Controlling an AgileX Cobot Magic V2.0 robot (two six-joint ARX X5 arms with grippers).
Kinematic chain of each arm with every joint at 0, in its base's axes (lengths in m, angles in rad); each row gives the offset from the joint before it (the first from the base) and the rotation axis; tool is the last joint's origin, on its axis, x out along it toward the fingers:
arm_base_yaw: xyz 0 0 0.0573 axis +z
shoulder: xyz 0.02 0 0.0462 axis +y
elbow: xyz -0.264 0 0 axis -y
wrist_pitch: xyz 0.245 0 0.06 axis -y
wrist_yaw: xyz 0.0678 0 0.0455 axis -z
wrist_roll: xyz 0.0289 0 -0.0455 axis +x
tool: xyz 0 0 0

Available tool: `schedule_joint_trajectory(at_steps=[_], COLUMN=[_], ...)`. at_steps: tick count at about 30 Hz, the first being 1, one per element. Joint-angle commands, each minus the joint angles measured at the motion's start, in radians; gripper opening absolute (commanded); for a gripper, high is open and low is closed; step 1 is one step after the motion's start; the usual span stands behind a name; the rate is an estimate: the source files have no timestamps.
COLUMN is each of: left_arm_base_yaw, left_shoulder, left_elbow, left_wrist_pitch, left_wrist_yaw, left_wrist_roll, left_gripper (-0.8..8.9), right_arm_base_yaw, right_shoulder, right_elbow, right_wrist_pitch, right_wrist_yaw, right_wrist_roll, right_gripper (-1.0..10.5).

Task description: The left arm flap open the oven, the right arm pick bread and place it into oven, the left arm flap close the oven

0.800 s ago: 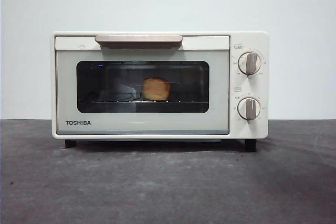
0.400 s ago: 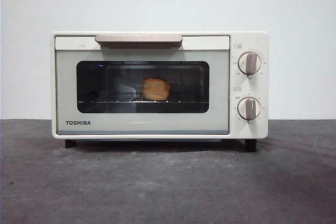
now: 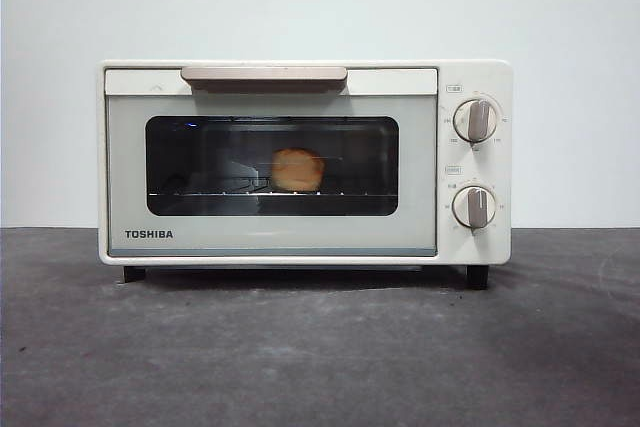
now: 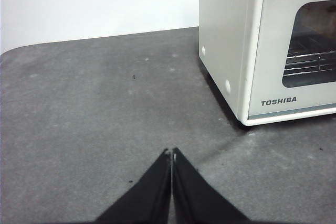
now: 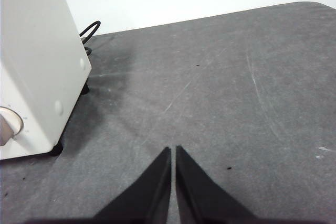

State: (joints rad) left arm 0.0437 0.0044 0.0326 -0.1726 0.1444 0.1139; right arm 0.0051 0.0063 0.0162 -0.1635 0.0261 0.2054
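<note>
Front view: dark grey table [image 3: 320, 357], white wall [image 3: 320, 17], two sockets high up. Oven [image 3: 305, 162] centred, door shut, bread [image 3: 297, 169] on rack behind glass; no arm in sight.
Left wrist view: left gripper [image 4: 171, 153] over bare table beside oven's side, jaws pressed together, holding nothing.
Right wrist view: right gripper [image 5: 173, 149] near oven's knob side, jaws nearly touching, empty; black cable [image 5: 89, 30] behind oven, table edge beyond.

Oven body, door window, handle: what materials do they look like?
Oven body: probably painted sheet metal, smooth cream satin, though it could be plastic. Door window: dark tinted glass, with the bread and rack visible through it. Handle: matte beige-brown bar, likely plastic.
</note>
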Motion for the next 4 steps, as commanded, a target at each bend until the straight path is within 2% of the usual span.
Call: schedule_joint_trajectory(at_steps=[1,4], left_arm_base_yaw=[0.002,0.002], left_shoulder=[-0.001,-0.001], left_elbow=[-0.019,-0.019], left_wrist_pitch=[-0.004,-0.004], left_wrist_yaw=[0.000,0.000], left_wrist_roll=[0.001,0.001], left_gripper=[0.16,0.16], right_arm_base_yaw=[-0.002,-0.002], right_shoulder=[-0.003,-0.003], right_elbow=[-0.007,-0.007], right_wrist_pitch=[0.010,0.010], right_wrist_yaw=[0.000,0.000], right_wrist_roll=[-0.004,-0.004], right_gripper=[0.1,0.1])
